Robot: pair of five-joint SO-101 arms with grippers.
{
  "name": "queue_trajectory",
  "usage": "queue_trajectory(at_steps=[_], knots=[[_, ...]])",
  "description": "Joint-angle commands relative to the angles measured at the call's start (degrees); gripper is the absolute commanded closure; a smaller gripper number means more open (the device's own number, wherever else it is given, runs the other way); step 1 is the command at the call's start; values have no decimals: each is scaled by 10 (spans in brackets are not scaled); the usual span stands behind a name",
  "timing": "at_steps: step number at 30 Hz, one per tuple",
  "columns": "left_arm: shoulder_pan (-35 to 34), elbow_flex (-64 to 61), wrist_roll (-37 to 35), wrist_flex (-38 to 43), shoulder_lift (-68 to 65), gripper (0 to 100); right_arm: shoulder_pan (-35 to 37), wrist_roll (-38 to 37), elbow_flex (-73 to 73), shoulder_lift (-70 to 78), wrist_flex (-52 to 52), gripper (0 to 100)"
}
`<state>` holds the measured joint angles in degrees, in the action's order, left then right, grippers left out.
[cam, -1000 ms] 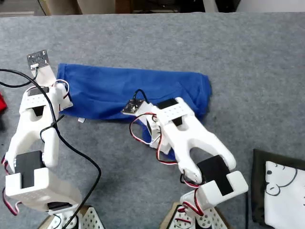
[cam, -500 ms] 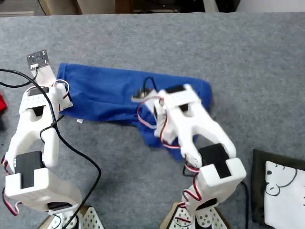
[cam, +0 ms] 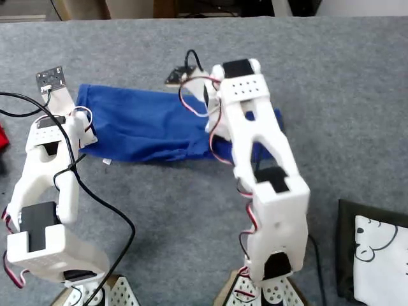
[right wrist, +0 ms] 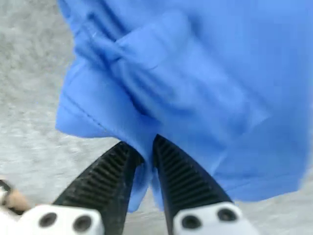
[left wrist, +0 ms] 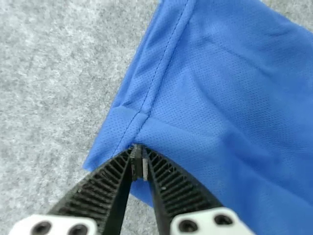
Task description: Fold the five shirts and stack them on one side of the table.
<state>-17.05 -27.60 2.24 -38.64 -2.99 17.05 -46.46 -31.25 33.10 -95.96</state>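
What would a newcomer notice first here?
A blue shirt lies across the grey table, pinched at both ends: left end effector shut on a corner, right end effector on a bunched fold. A black cloth with white print lies at the table's right edge.

The shirt (left wrist: 215,98) is blue cloth, a fine pinhole-mesh knit, matt, with a stitched hem. Grey felt covers the table (cam: 357,76), rough and fuzzy. The arms (cam: 245,121) have smooth white plastic shells with a faint sheen. The left gripper (left wrist: 138,159) and right gripper (right wrist: 146,147) have matt black plastic fingers, ribbed on the inner faces. The cable (cam: 133,231) has glossy black sheathing. At the near right, the black shirt (cam: 347,255) is matt cloth with a white print.
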Motion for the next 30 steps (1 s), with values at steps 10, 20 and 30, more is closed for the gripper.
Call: queue_trajectory(at_steps=[10, 20, 30], knots=[[-3, 4, -3, 7, 2, 982, -7, -126, -332, 174, -33, 934], [-3, 4, -3, 6, 2, 982, -8, -125, -376, 175, -60, 606], [-3, 4, -3, 7, 2, 982, 1, -75, -215, 44, -63, 994]])
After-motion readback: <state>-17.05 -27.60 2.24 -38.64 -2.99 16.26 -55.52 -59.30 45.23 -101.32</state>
